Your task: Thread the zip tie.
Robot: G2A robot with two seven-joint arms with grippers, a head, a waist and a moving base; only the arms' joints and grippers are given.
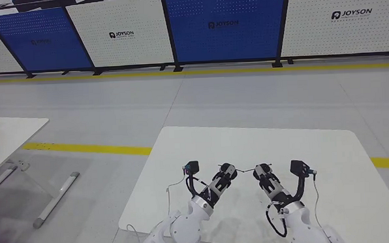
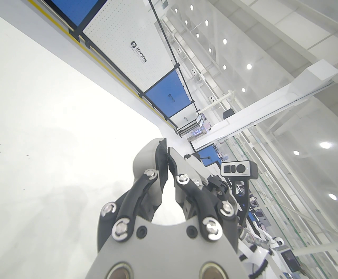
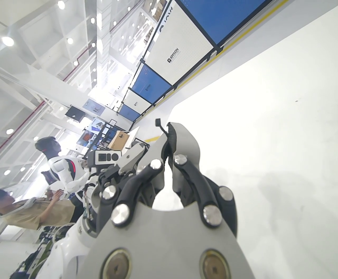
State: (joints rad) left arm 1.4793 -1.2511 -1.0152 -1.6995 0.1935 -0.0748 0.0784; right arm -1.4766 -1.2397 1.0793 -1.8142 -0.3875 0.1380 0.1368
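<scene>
A thin black zip tie (image 1: 244,170) stretches between my two grippers above the near middle of the white table (image 1: 300,149). My left gripper (image 1: 229,170) is shut on one end; in the left wrist view its pads (image 2: 161,156) press together with only a sliver of black at the tips. My right gripper (image 1: 258,171) is shut on the other end. In the right wrist view the zip tie's (image 3: 160,125) short square-ended tip sticks out beyond the right gripper's (image 3: 168,133) closed tips. The two grippers face each other, a short gap apart.
The table's far edge and rounded corners lie well beyond the grippers, with bare white surface around them. A second white table (image 1: 12,136) stands off to the left across the floor. Blue and white pegboard panels (image 1: 223,22) line the back.
</scene>
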